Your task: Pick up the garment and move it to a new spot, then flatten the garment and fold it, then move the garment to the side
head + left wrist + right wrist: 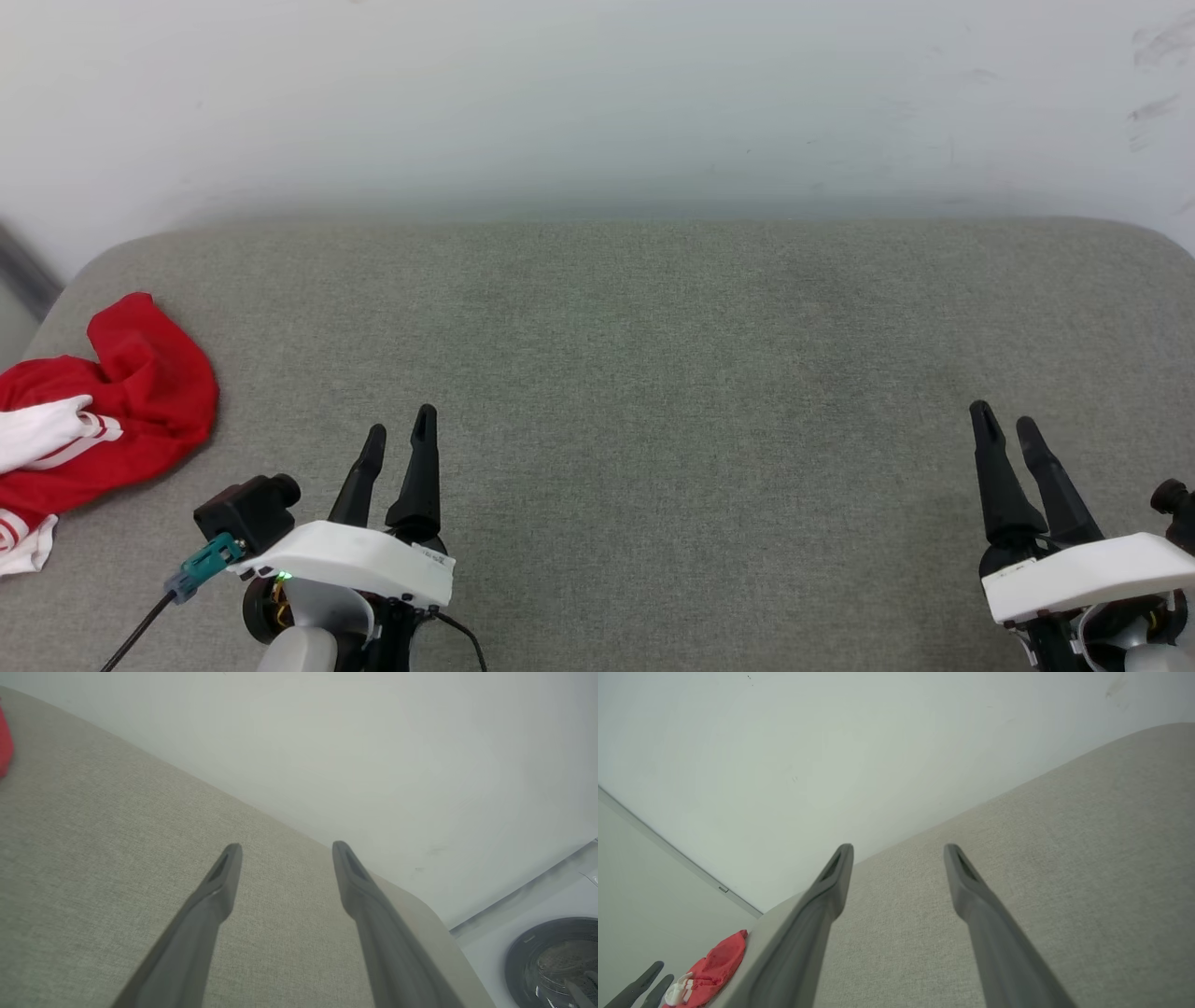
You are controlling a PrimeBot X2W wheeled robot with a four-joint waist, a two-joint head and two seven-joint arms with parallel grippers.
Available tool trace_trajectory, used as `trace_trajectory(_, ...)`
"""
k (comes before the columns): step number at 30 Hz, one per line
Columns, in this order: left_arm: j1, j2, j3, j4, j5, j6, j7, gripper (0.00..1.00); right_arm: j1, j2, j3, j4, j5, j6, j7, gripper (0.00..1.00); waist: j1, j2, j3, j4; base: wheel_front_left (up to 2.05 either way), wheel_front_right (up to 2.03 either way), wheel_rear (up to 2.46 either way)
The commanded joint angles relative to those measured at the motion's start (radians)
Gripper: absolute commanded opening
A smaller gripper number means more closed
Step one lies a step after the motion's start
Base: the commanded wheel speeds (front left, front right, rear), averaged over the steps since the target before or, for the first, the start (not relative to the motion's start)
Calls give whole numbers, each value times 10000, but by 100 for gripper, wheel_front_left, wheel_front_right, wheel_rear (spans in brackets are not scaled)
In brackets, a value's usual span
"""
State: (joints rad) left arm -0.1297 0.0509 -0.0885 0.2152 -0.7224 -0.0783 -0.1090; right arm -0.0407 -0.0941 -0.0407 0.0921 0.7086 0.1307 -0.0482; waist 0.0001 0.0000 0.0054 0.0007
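At cushion (653,355) left edge, garment (131,401), left gripper (401,420) near, right gripper (1002,415) far

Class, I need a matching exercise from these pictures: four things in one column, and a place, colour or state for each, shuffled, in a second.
1 garment
2 left gripper
3 right gripper
4 cushion

A grey, woven
B open, head view's lower right
C crumpled, far left
D open, nearer the garment

Pairs: 1-C, 2-D, 3-B, 4-A
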Motion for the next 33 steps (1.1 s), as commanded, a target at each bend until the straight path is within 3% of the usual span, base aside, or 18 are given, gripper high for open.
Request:
trace_trajectory(1,-283,83,-30,-56,373,51,-96,100,-30,4,-29,-232,-353,0,25,100,0,0,-5,-1,0,0,0)
trace_trajectory(15,-321,274,-197,190,2359,437,-480,100,231,85,-54,-729,-2269,0,202,100,-1,0,-30,-13,0,0,0)
trace_trajectory(33,-346,318,-456,512,4096,694,-912,100,395,220,-200,-1001,-4256,0,127,100,-1,0,-68,-57,0,0,0)
